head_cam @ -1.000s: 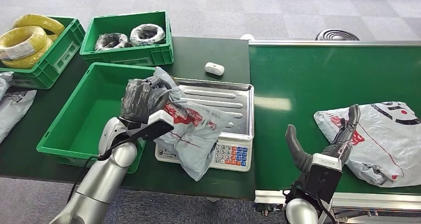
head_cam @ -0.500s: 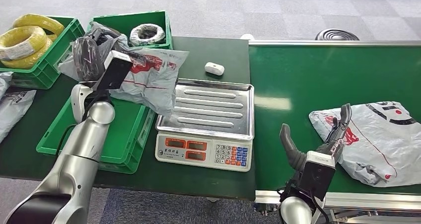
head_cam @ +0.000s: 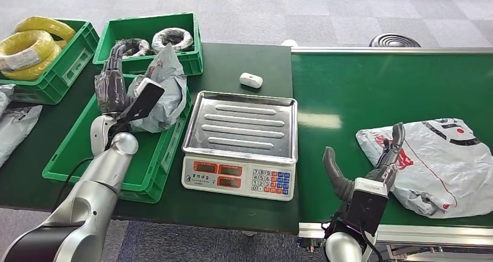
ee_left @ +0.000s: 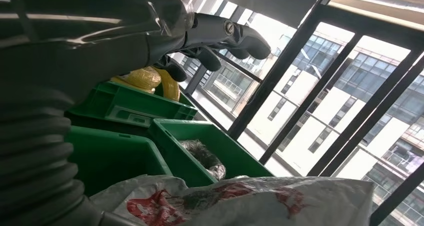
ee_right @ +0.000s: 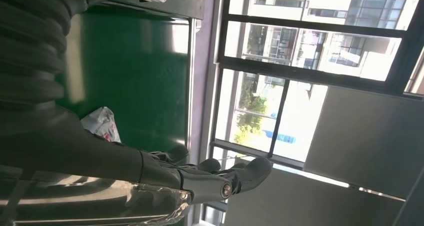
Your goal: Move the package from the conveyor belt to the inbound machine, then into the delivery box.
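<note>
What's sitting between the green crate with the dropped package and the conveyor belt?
In the head view, the scale with its bare steel tray stands between the crate and the belt. A small white object lies behind it.

Yellow cable coils (head_cam: 26,47) fill the far-left green crate (head_cam: 68,70); a small white device (head_cam: 251,80) lies behind the scale.

package (head_cam: 160,90) in delivery box (head_cam: 81,151) | scale (head_cam: 241,140) right of box | second package (head_cam: 442,163) on conveyor belt (head_cam: 372,93)
</note>
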Tool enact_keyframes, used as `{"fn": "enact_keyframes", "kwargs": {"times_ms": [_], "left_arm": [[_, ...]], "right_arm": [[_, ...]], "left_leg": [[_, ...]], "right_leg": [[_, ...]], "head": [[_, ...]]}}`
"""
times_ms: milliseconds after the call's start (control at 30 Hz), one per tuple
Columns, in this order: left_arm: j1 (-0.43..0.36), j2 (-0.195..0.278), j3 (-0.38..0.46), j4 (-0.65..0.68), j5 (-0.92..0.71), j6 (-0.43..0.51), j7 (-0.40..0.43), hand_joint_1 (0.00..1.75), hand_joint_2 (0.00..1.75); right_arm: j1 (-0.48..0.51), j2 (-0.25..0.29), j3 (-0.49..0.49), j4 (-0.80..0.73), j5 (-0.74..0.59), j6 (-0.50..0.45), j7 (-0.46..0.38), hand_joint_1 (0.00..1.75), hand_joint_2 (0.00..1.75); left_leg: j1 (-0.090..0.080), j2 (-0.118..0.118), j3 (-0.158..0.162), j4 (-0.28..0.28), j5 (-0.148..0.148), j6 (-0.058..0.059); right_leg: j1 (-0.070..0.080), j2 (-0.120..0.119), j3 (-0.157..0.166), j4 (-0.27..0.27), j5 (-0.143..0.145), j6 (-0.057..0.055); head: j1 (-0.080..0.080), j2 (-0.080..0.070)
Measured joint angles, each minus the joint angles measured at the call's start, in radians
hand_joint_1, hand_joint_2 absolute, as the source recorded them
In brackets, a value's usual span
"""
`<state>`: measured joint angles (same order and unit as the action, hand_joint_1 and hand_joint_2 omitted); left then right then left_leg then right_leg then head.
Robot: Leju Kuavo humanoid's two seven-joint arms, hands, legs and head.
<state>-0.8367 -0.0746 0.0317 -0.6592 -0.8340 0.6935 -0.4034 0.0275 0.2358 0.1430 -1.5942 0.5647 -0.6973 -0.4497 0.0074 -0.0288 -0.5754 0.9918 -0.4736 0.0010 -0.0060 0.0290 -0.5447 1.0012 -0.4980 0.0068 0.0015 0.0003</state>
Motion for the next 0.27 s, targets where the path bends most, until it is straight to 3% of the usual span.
{"fn": "enact_keyframes", "kwargs": {"times_ms": [267], "left_arm": [[0.02,-0.024,0.068,0.002,-0.048,0.0,-0.041,0.0,0.0]], "right_arm": [[0.005,-0.001,0.009,0.0,0.001,0.0,0.008,0.0,1.75]], "left_leg": [[0.0,0.0,0.0,0.0,0.0,0.0]], "right_leg": [[0.0,0.0,0.0,0.0,0.0,0.0]], "head": [[0.0,0.0]]}}
